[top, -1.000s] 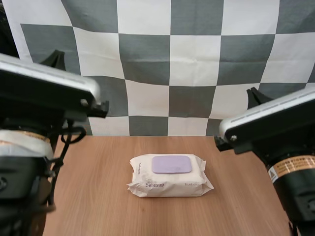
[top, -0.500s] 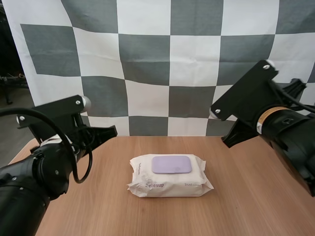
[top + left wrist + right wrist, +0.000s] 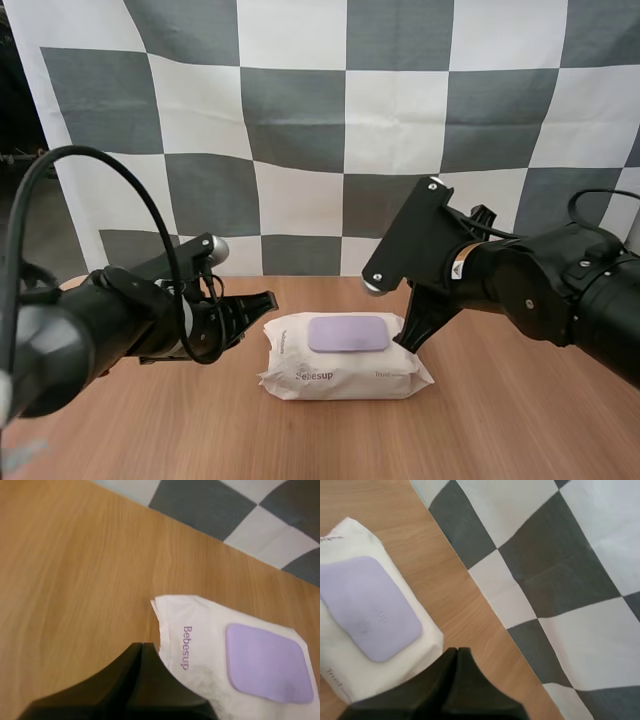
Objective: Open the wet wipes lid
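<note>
Purple lid (image 3: 348,334) flat shut on wet wipes pack (image 3: 345,362), centre of table (image 3: 500,420). Both arms dropped in since a second ago: left gripper (image 3: 142,646), right gripper (image 3: 458,651) flank pack ends, fingers closed together, empty; lid untouched

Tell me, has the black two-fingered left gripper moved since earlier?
Yes. The black left gripper has come right, close to the left edge of the unmoved white plastic wet wipes pack.
</note>
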`<state>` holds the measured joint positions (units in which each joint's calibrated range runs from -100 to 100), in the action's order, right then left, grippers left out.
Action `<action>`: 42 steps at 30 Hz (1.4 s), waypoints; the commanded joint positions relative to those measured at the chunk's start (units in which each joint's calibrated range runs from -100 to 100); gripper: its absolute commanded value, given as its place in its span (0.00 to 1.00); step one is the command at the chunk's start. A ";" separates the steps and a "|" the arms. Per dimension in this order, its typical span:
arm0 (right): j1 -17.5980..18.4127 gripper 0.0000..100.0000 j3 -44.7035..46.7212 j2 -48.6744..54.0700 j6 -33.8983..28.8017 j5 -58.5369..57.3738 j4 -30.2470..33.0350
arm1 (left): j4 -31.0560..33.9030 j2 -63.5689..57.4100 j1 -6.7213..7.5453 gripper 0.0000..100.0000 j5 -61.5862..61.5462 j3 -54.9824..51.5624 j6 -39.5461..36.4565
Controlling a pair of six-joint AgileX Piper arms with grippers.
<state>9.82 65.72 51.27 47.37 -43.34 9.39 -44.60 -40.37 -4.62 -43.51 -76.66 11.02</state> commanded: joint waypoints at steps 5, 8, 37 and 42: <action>-0.02 0.00 -0.04 0.02 2.16 0.40 -0.89 | -19.73 5.59 -0.01 0.00 -0.77 0.62 46.10; -0.02 0.00 -0.04 -0.29 2.16 0.40 -0.89 | -19.28 5.59 -0.01 0.00 -2.08 1.48 52.48; 7.63 0.56 -0.04 -11.11 2.25 -0.63 -8.42 | 6.38 5.97 -0.01 0.73 -19.72 -0.20 45.75; 7.63 0.62 -0.18 -11.88 2.25 0.12 -8.29 | 0.94 10.73 -0.01 0.73 -14.93 -0.20 51.57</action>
<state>17.41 65.58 39.39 49.58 -43.26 1.14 -36.54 -31.28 -4.62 -58.90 -76.82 59.41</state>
